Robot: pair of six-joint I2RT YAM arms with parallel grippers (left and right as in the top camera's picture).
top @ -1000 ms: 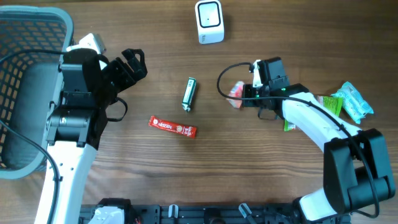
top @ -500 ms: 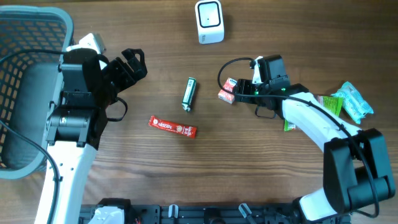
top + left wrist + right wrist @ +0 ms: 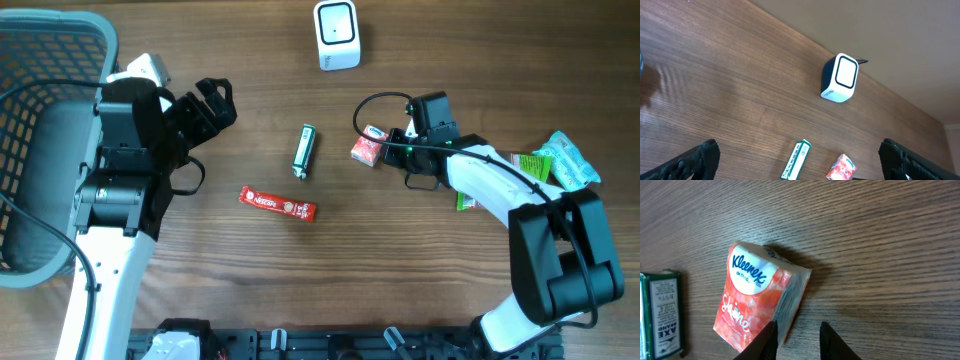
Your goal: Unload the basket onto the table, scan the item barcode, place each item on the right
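Lying on the table: tissue pack, right of centre, label up.
Right gripper: fingers narrowly apart, only bare wood between them; 1 finger just beside the pack's corner.
Left gripper: spread wide, empty, at the left.
Scanner: far edge, centre.
Other items: 1 green box, 1 red bar, left of the pack.

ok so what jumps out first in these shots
The orange Kleenex pack lies on the wooden table just ahead of the right gripper, whose jaws stand apart. At the top of the overhead view stands the white scanner, and a grey basket fills the upper left corner.
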